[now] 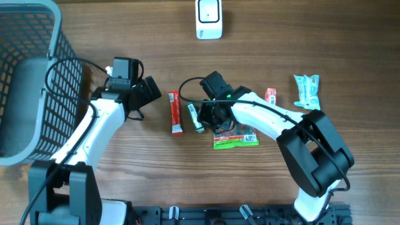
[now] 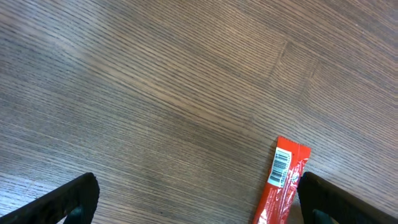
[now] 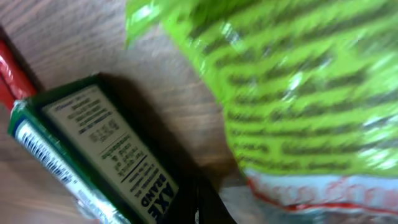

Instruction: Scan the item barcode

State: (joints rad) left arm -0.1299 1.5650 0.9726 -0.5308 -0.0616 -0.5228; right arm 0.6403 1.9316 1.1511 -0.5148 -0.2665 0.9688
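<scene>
A white barcode scanner (image 1: 208,19) stands at the far edge of the table. A red bar (image 1: 175,112) lies flat, its barcode end (image 2: 281,168) just inside my left gripper's right finger (image 2: 339,199). My left gripper (image 1: 149,92) (image 2: 199,208) is open and empty, low over bare wood. My right gripper (image 1: 209,117) (image 3: 199,208) is shut, its tips down on the table between a small green box (image 1: 195,117) (image 3: 93,149) and a green packet (image 1: 235,139) (image 3: 292,81). I see nothing held between its fingers.
A grey mesh basket (image 1: 31,81) fills the left side. A small red item (image 1: 270,95) and a teal packet (image 1: 307,90) lie at the right. A thin red edge (image 3: 12,78) of the bar shows beside the green box.
</scene>
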